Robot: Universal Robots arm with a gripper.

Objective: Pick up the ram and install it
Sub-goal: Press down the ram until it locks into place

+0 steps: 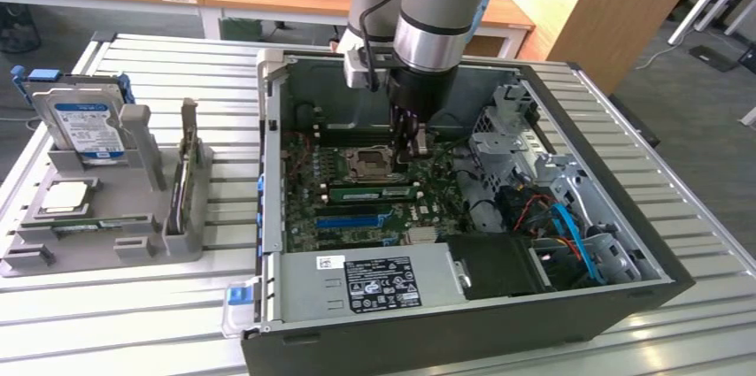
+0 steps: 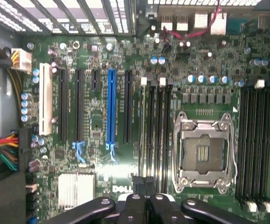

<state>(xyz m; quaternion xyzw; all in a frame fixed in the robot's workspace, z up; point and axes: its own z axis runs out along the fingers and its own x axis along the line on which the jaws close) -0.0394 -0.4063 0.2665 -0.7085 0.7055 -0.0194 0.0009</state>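
Open PC case (image 1: pixel 473 341) sat on table (image 1: pixel 119 323). Ram (image 1: pixel 372 190) looked slotted into motherboard (image 2: pixel 204 60), beside CPU socket (image 1: pixel 370 162). Jaws closed, gripping nothing, poised just above it. Fully latched? Couldn't tell.

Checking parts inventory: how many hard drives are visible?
1: the blue-labelled hard drive stands in the grey holder on the exterior view's left. The case could hide others.
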